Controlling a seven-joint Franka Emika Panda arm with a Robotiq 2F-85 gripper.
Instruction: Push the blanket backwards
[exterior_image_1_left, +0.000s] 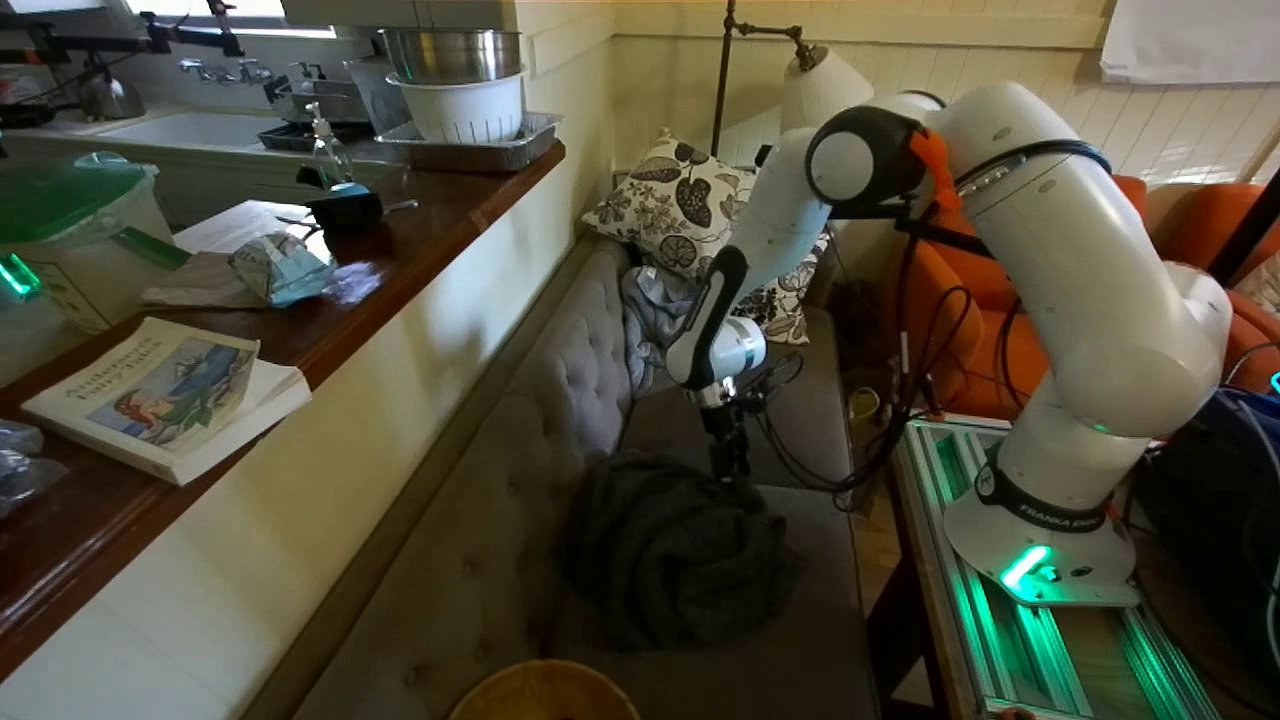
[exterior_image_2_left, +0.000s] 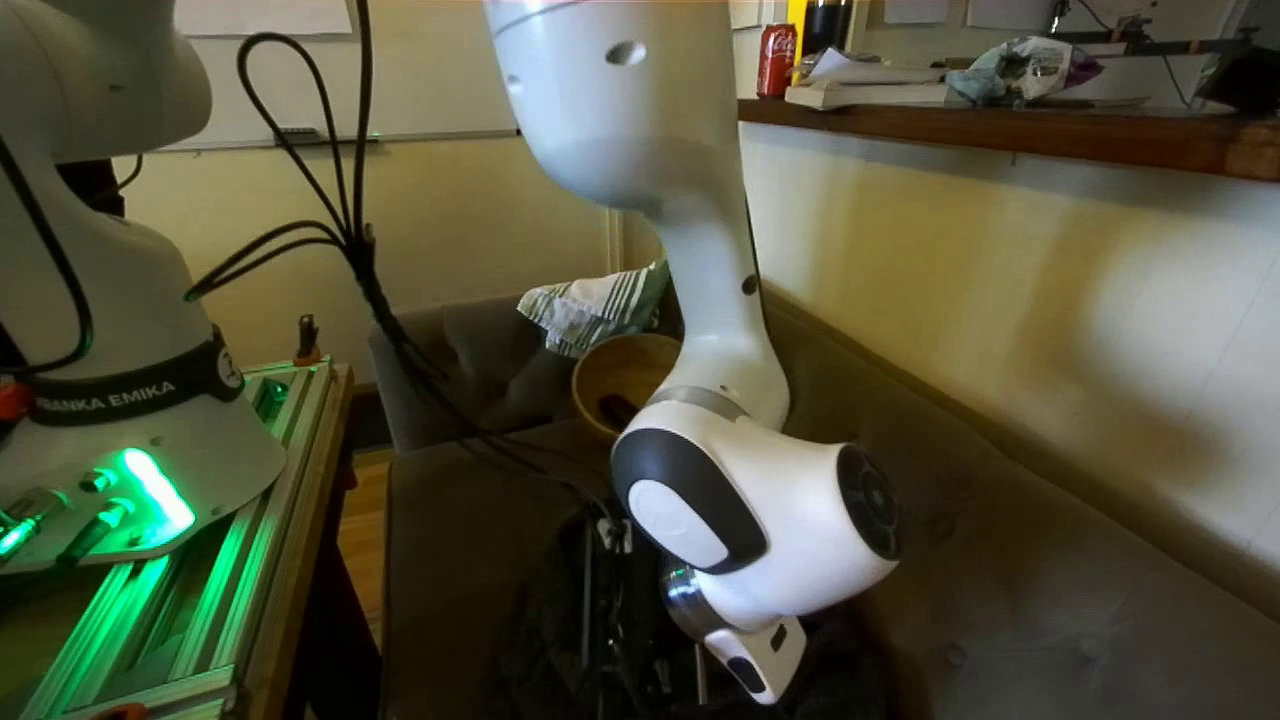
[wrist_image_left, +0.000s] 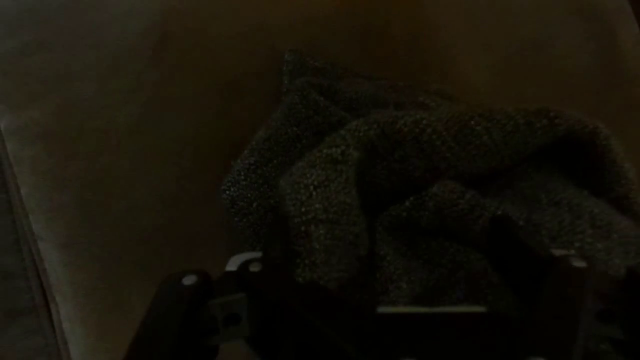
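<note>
The blanket (exterior_image_1_left: 680, 560) lies in a dark, rumpled heap on the seat of the grey couch (exterior_image_1_left: 820, 640), close to the tufted backrest (exterior_image_1_left: 470, 560). From the white arm (exterior_image_1_left: 1060, 240) the black tool (exterior_image_1_left: 730, 465) points down at the edge of the heap; I cannot tell whether it touches the fabric. The wrist view is very dark, yet the two fingers (wrist_image_left: 520, 255) show — spread well apart, with folds of the blanket seen between them.

A wooden bowl (exterior_image_2_left: 610, 370) is also on the couch, in both exterior views, with a striped cloth (exterior_image_2_left: 590, 310) just behind it in an exterior view. Farther along, a patterned cushion (exterior_image_1_left: 670, 200) leans beside a crumpled grey cloth (exterior_image_1_left: 655, 300). Behind the backrest, a cream wall (exterior_image_1_left: 380, 440) rises to a wooden worktop (exterior_image_1_left: 450, 212) — it carries a book (exterior_image_1_left: 180, 395), a crumpled packet (exterior_image_1_left: 283, 268) and a red can (exterior_image_2_left: 777, 60).
</note>
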